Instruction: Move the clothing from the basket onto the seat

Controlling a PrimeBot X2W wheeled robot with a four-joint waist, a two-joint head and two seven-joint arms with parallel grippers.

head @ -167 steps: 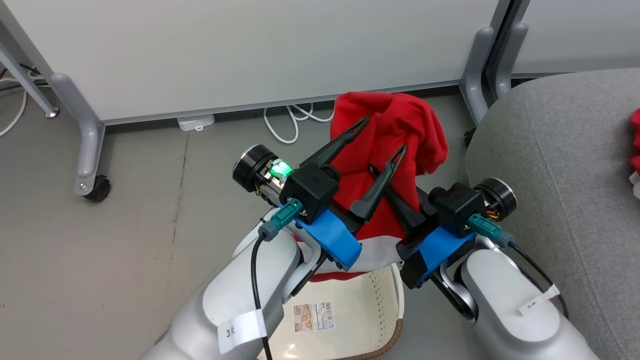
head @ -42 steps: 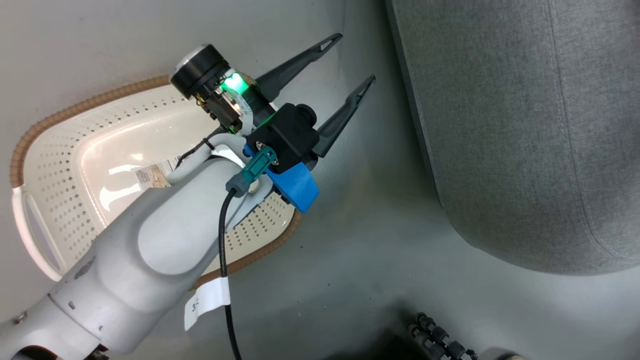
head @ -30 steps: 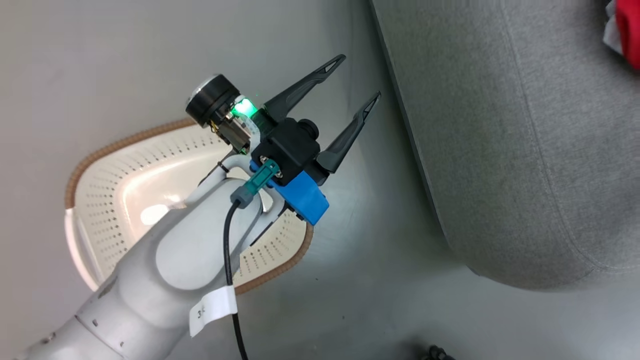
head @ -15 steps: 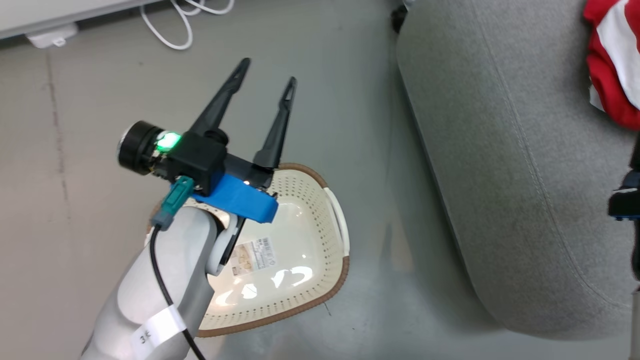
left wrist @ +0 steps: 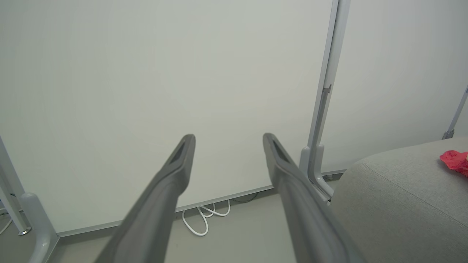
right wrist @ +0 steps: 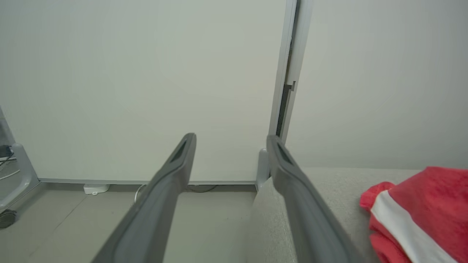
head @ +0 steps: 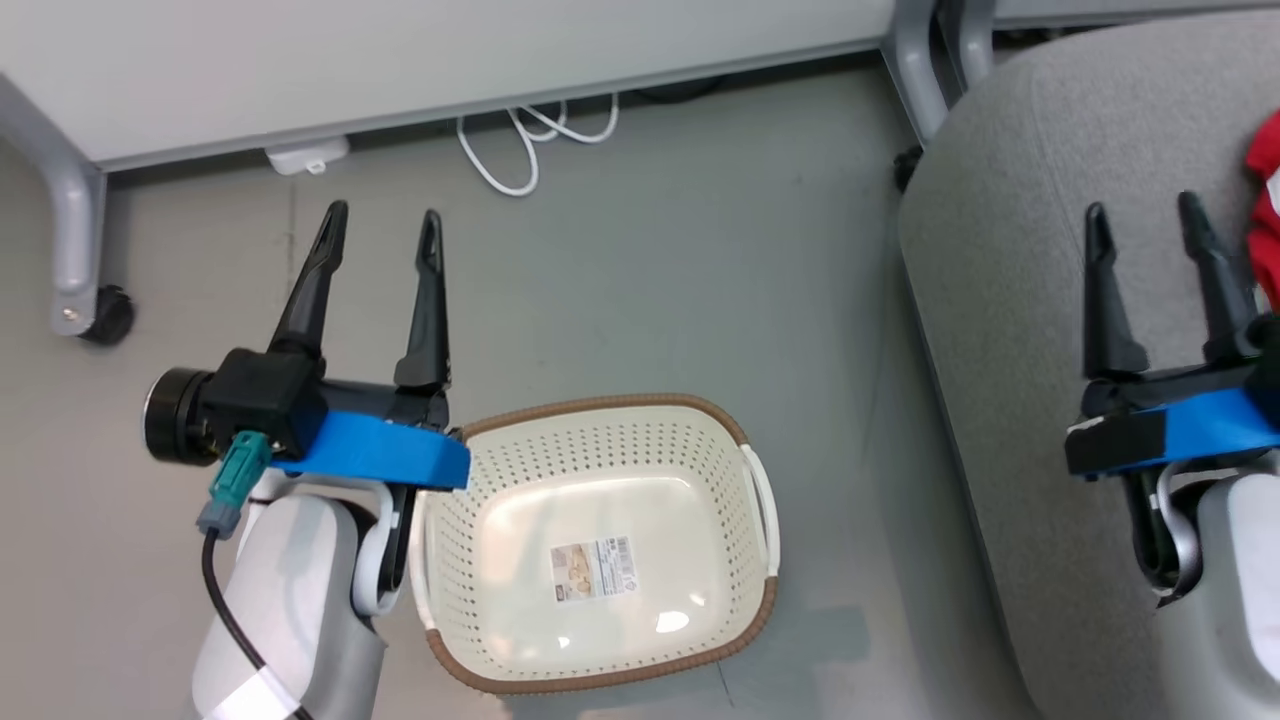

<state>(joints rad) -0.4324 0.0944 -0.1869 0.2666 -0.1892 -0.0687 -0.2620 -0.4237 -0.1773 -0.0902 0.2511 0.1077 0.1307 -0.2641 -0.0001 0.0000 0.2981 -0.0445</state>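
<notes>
Left gripper (head: 383, 212) splayed, perforated plastic basket (head: 620, 440)

A smooth grey floor (head: 640, 260) runs up to a row of plain white partition panels (head: 400, 60). The panels stand on curved grey metal legs (head: 68, 220), and the leg at the left ends in a black castor (head: 108, 316). Two panels meet at a slim grey upright post (left wrist: 326, 73), with a narrow dark slit along the joint. At the foot of the panels, looped white cables (head: 530, 140) and a small white box (head: 308, 158) lie on the floor. The light is soft and even.
</notes>
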